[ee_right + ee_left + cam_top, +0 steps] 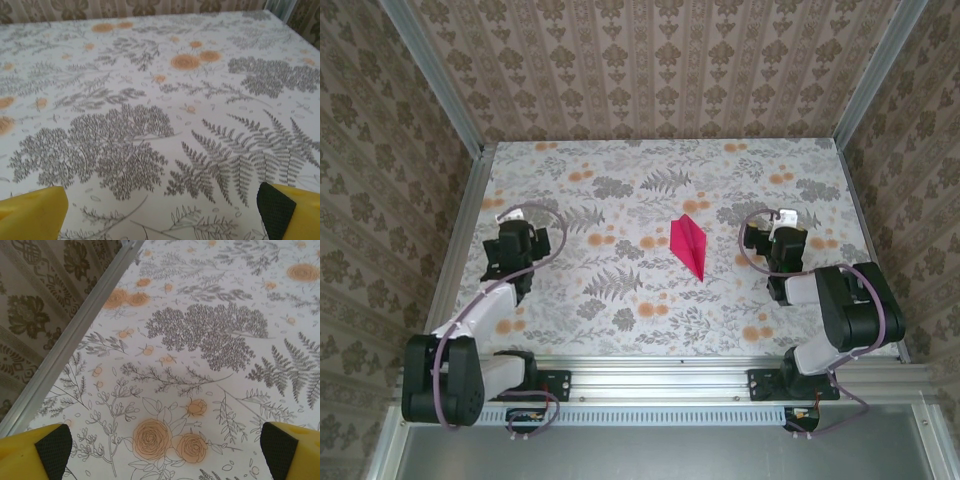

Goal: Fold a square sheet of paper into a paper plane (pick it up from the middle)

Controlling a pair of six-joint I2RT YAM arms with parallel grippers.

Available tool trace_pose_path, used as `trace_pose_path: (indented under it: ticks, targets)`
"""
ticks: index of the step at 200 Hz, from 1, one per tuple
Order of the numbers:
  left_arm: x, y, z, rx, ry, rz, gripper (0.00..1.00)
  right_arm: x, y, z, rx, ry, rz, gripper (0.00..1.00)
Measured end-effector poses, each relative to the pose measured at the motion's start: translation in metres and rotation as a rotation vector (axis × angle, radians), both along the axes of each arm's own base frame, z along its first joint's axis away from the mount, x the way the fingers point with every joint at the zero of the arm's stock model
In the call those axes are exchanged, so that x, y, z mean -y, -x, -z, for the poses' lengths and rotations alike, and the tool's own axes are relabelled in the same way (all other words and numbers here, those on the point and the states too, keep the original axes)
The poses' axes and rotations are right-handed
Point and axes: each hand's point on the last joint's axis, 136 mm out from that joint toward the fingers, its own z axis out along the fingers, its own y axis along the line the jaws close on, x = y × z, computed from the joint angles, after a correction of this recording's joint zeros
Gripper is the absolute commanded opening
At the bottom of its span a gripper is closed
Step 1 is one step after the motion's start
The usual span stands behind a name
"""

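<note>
**Left wall:** patterned beige-and-brown wallpaper panel (pixel 380 200), edged by a bare aluminium frame post (pixel 455 240) that runs along the left side of the table.

**Left arm:** black-and-white jointed robot arm (pixel 470 320), base bolted at the near edge, reaching towards the far side over the left part of the table.

**Left claw** (pixel 510 222): released, jaws spread wide and grasping nothing. In the wrist view the left claw (pixel 167 452) shows two yellow fingers with black textured pads (pixel 52 450) at the lower corners, with bare patterned cloth between them. It hangs above the surface near the left rail.

**Table:** flat white table (pixel 620 180) printed with grey ferns and orange roses, walled on three sides.

**Paper plane:** magenta-pink folded paper plane (pixel 688 246), a narrow pointed dart with a centre crease. It lies flat on the table a little right of the middle, one tip towards the far side and the other towards the near side. It sits between the two claws, closer to the right one, and touches neither.

**Right claw** (pixel 783 222): released, jaws spread wide and grasping nothing. In the wrist view the right claw (pixel 160 215) shows the same yellow fingers and a black pad (pixel 275 207), with only printed cloth between them.

**Right arm:** black-and-white jointed robot arm (pixel 850 310), base at the near right, bent over the right part of the table.
</note>
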Motion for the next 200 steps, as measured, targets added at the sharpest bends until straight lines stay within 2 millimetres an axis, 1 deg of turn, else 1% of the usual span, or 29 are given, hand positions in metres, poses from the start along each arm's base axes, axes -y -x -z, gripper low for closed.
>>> trace_pose_path:
  ticks: [24, 36, 61, 87, 104, 124, 148, 170, 200]
  targets:
    - [0.007, -0.004, 0.028, -0.04, -0.014, 0.064, 1.0, 0.001, -0.003, -0.009, 0.039, 0.001, 0.007, 1.0]
    - [0.012, -0.01, 0.033, -0.037, -0.024, 0.1, 1.0, 0.001, -0.003, -0.01, 0.044, 0.003, 0.01, 1.0]
    - [0.019, -0.027, 0.028, 0.016, -0.037, 0.165, 1.0, 0.002, -0.003, -0.01, 0.045, 0.003, 0.012, 1.0]
    - [0.025, -0.044, 0.036, 0.03, -0.038, 0.232, 1.0, 0.002, -0.003, -0.01, 0.046, 0.003, 0.012, 1.0]
    - [0.019, -0.049, 0.039, 0.057, -0.009, 0.245, 1.0, 0.002, -0.003, -0.01, 0.046, 0.003, 0.012, 1.0]
    - [0.011, -0.047, 0.041, 0.082, 0.0, 0.235, 1.0, 0.002, -0.003, -0.01, 0.046, 0.003, 0.012, 1.0]
    - [0.013, -0.05, 0.036, 0.109, -0.006, 0.236, 1.0, 0.001, -0.003, -0.01, 0.046, 0.003, 0.011, 1.0]
    - [0.009, -0.052, 0.028, 0.141, -0.032, 0.188, 1.0, 0.001, -0.003, -0.01, 0.046, 0.003, 0.01, 1.0]
    - [0.007, -0.051, 0.026, 0.154, -0.051, 0.155, 1.0, 0.001, -0.003, -0.01, 0.046, 0.003, 0.01, 1.0]
